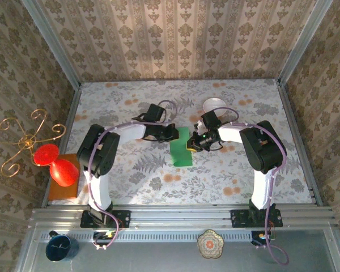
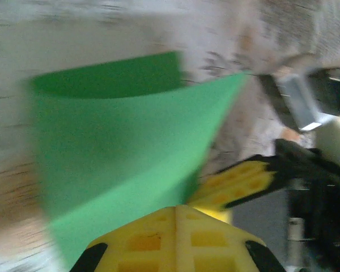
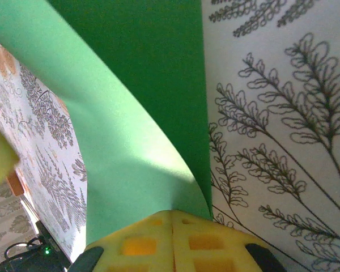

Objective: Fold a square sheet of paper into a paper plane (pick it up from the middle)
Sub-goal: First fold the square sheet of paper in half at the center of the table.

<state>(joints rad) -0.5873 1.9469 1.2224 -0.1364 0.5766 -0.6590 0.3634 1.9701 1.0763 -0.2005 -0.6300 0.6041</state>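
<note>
The left arm rises from its base at the near edge, bends at a high elbow and reaches right toward the middle of the counter (image 1: 153, 181). There the left claw (image 1: 171, 134) is pressed together at the left side of the square sheet of paper (image 1: 181, 152). In the left wrist view its yellow fingers (image 2: 158, 238) meet, with the green sheet bowing up beyond them. That view is blurred, so whether and where the fingers pinch the sheet is hard to make out. The sheet sits at the counter's middle between the two claws, part of it flat on the floral surface and the rest curled upward. The right arm mirrors the left, elbow high and forearm reaching left, and the right claw (image 1: 195, 141) pinches the sheet's right side. In the right wrist view the curled flap rises from its joined fingers (image 3: 141, 243) and hides what lies behind it. The claws stand close together. Bare counter lies open near of the sheet and to the right. A white bowl (image 1: 216, 104) sits just far of the right claw. An orange board (image 1: 61, 190) lies well apart at the near left edge.
</note>
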